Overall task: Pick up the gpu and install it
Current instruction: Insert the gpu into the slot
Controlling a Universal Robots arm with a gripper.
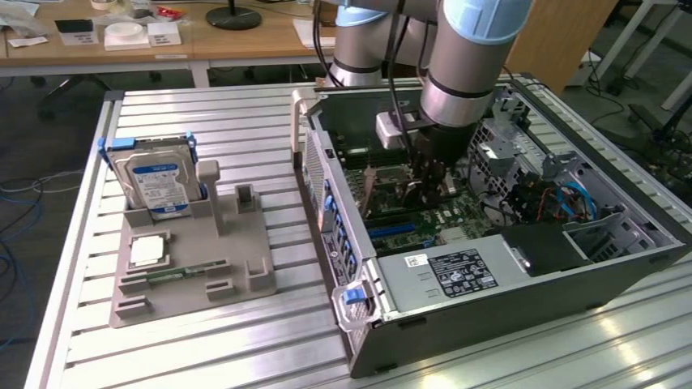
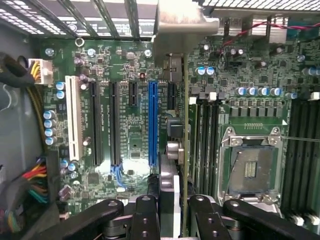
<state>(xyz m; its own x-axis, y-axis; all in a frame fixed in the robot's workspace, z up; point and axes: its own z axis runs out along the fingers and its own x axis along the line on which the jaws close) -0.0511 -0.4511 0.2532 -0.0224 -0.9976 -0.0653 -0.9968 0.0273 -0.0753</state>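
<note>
Green gpu (image 2: 185, 150) btwn clamped jaws

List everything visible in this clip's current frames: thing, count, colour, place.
gpu: one, green, edge-on, held over the motherboard slots inside the case
computer case: one, dark grey, open, on the exterior view's right
motherboard: one, green, inside the case
blue slot: one, blue, on the motherboard beside the gpu
CPU socket: one, silver, on the motherboard
power supply: one, silver with a black label, at the case's near end
hard drive: one, silver with a blue-white label, upright in the grey holder
grey holder: one, on the slatted table
memory stick: one, green, lying on the holder
hand: one, black, shut on the gpu
</note>
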